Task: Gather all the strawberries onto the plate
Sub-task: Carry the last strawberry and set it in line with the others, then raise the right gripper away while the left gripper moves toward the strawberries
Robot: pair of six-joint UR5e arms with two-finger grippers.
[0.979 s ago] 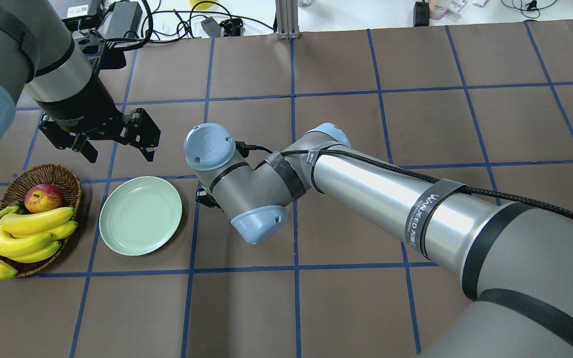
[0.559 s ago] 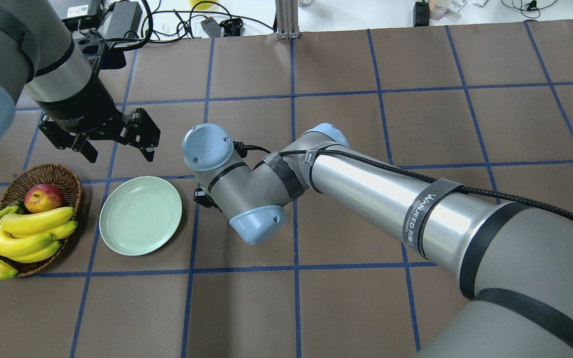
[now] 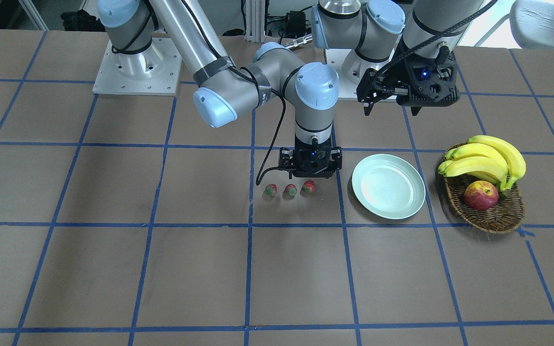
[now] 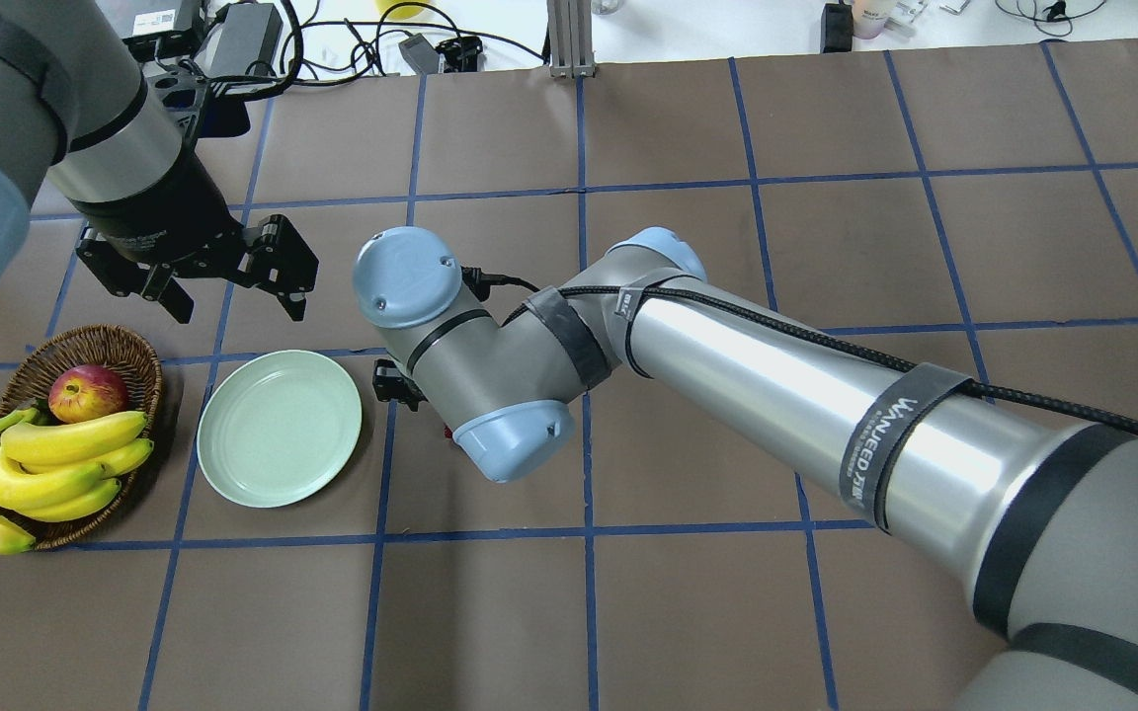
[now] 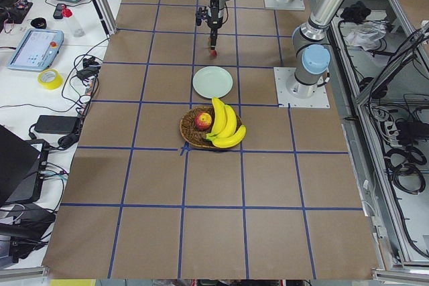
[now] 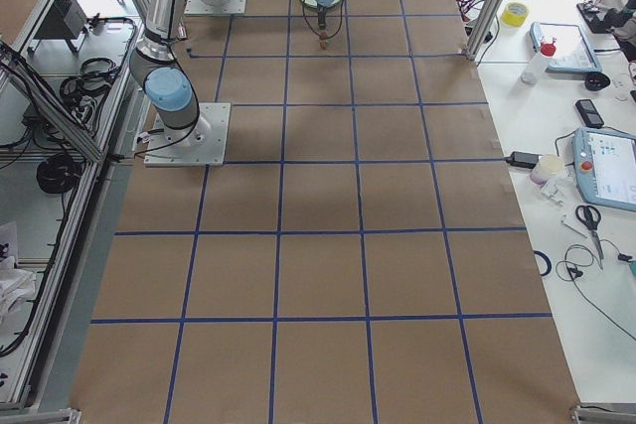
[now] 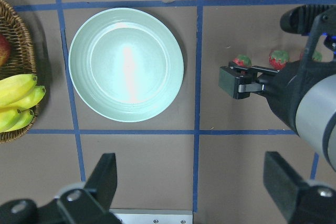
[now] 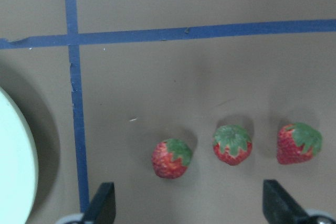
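Toward the middle of the tabletop (image 3: 113, 269), well away from its edges: three strawberries (image 3: 290, 191) on the surface, in a row parallel to the robot-side edge and just beside one another. None is in the plate (image 3: 387, 187), which lies near the row's end.

Orientation: the end strawberry (image 8: 170, 158) lies on its side, long axis slanted across the row, cap away from the plate, tip toward its side. The middle strawberry (image 8: 232, 144) shows its cap upward. The third strawberry (image 8: 298, 142) has its axis along the row.

Right gripper (image 8: 194, 205): low over the end strawberry, fingers spread, empty.

Left gripper (image 4: 235, 296): raised, roughly over the plate, fingers spread, empty.

Hazards, judged:
- Both nearer berries sit within the finger span, so closing may knock the middle one.
- A small rounded berry gripped off-centre may roll out.
- The left gripper crowds the route to the plate.
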